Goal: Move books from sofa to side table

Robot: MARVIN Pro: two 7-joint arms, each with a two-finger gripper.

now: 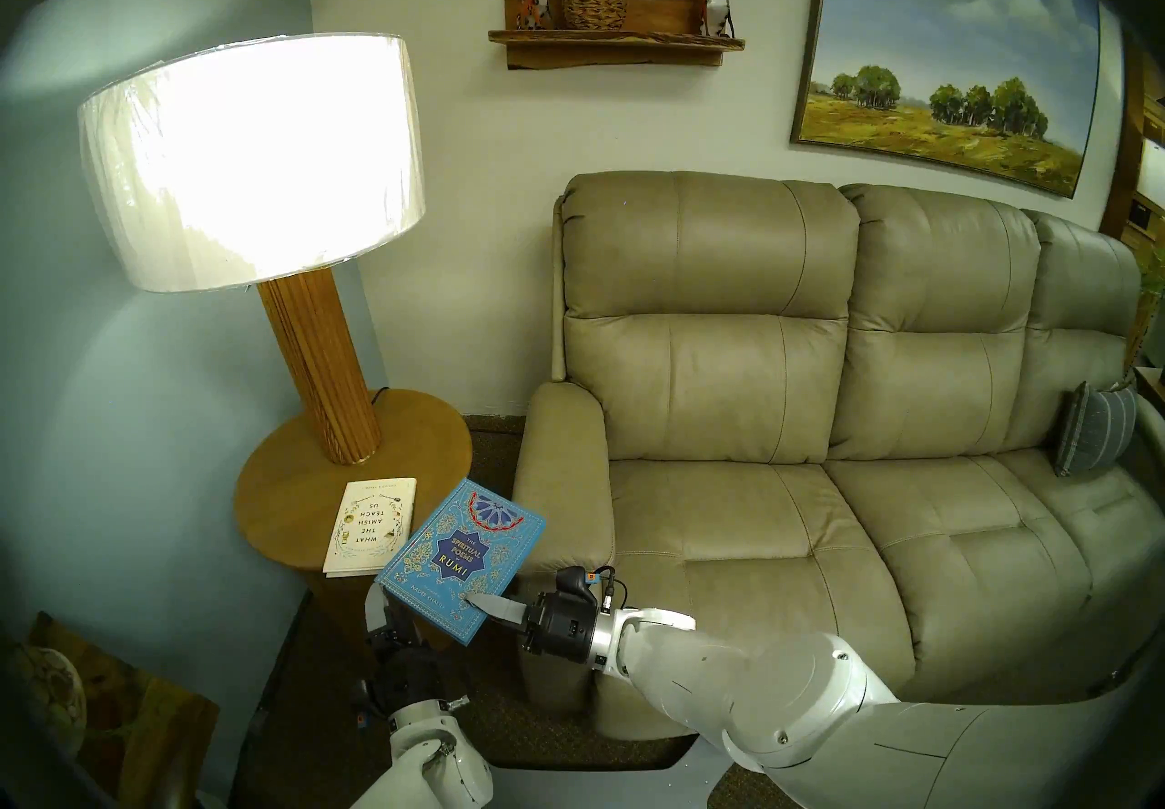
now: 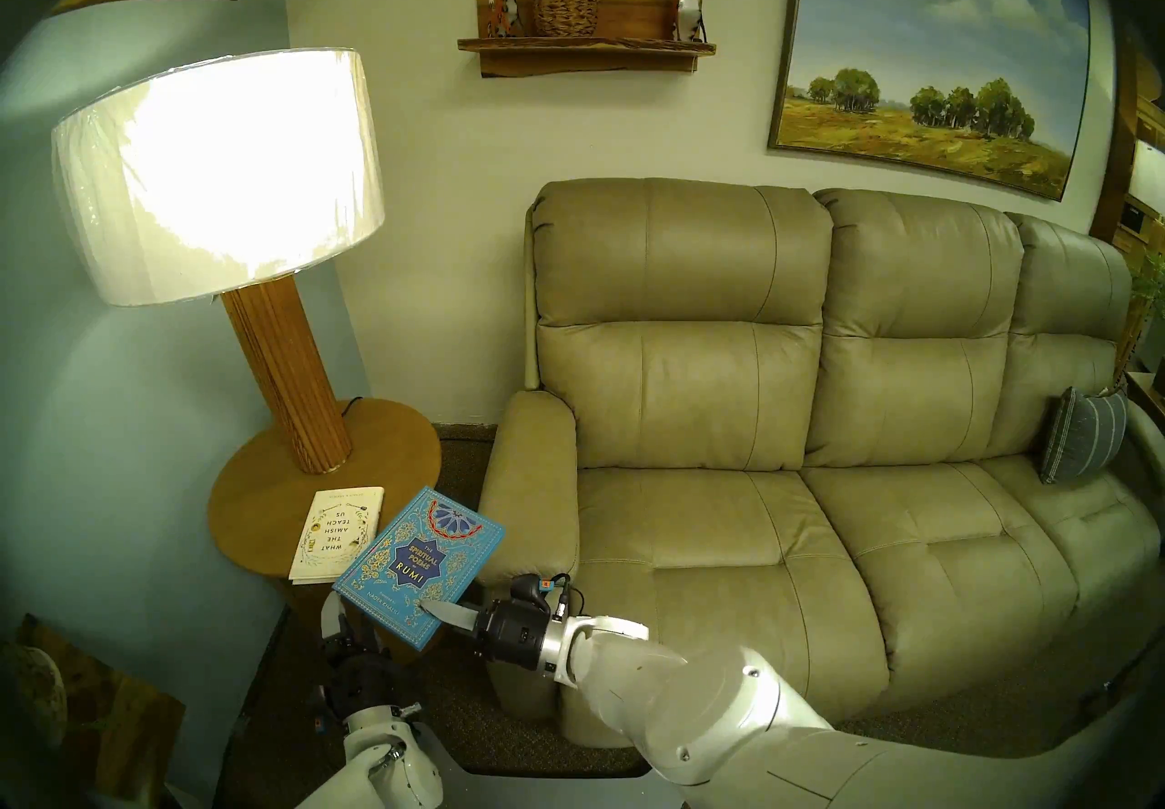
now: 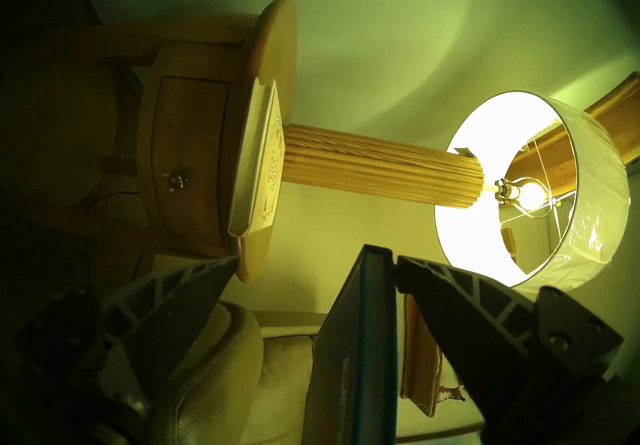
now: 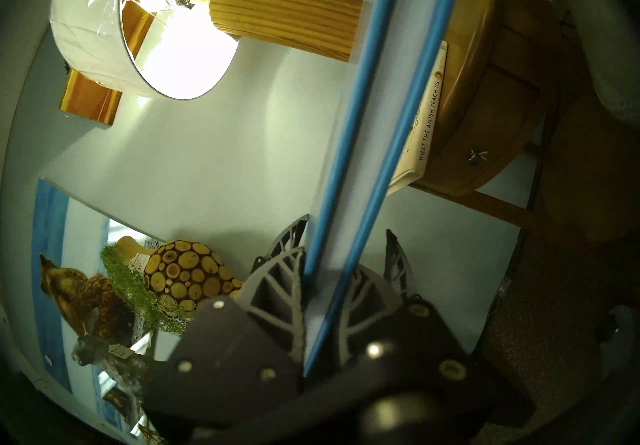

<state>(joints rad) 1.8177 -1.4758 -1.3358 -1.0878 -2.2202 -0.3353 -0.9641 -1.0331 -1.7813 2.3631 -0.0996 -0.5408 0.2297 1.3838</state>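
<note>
Light-blue cloth and gold filigree cover the Rumi book [image 1: 462, 555], a hardcover with a dark-blue star panel reading "The Spiritual Poems of Rumi" and a red-edged rosette near its far edge. It hangs in the air, tilted, between the round wooden table [image 1: 277, 486] and the tan leather sofa [image 1: 788, 442], its far corner near the sofa's armrest. The right end effector [image 1: 485, 605] is clamped on its near edge, one finger lying across the cover. The left end effector [image 3: 317, 262] sits below the book with its fingers spread apart, one fingertip at the book's corner. The white Amish book [image 1: 372, 525] lies flat on the table, overhanging its near rim, beside the lit lamp [image 1: 252, 158].
</note>
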